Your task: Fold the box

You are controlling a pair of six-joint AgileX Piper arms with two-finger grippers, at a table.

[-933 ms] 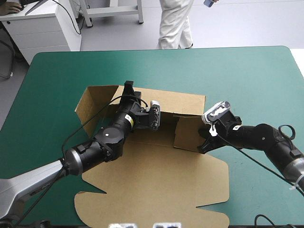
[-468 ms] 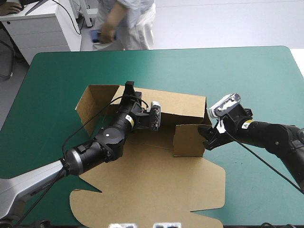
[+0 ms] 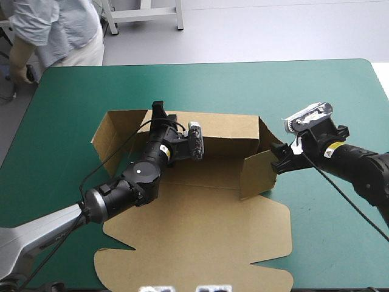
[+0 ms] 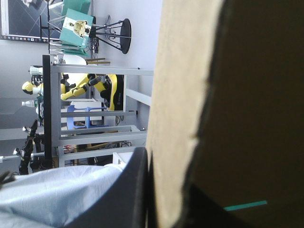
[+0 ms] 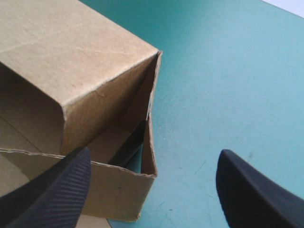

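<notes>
I count one box [image 3: 206,167], a single cut sheet of brown board, lying near the middle of the table's teal-green cover [image 3: 243,85], and two grippers of mine at it. Three of its panels stand up: the long far wall [image 3: 228,129], a left flap [image 3: 115,131] that splays outward, and a short right wall [image 3: 258,175]. One more large panel, the lid [image 3: 200,234], lies flat toward the table's near edge, its corners cut into notches.

My left gripper [image 3: 159,114], two broad black fins, is clamped over the top edge of the far wall, close to where the left flap begins. In the left wrist view the board's edge runs up between my fingers, with one black finger [image 4: 133,190] pressed to its face.

My right gripper [image 3: 281,159] stands spread wide at the box's right end, holding nothing. In the right wrist view a raised corner of the box lies ahead between the fingers. One finger [image 5: 52,190] overlaps the board and the other is over bare cover. I cannot tell whether a fingertip touches the right wall.

Bare cover runs wide from the far wall to the table's far edge, and there is more beside the left flap and out past my right arm to the right edge. Toward the near edge the lid fills the middle, leaving strips of cover on both sides.
</notes>
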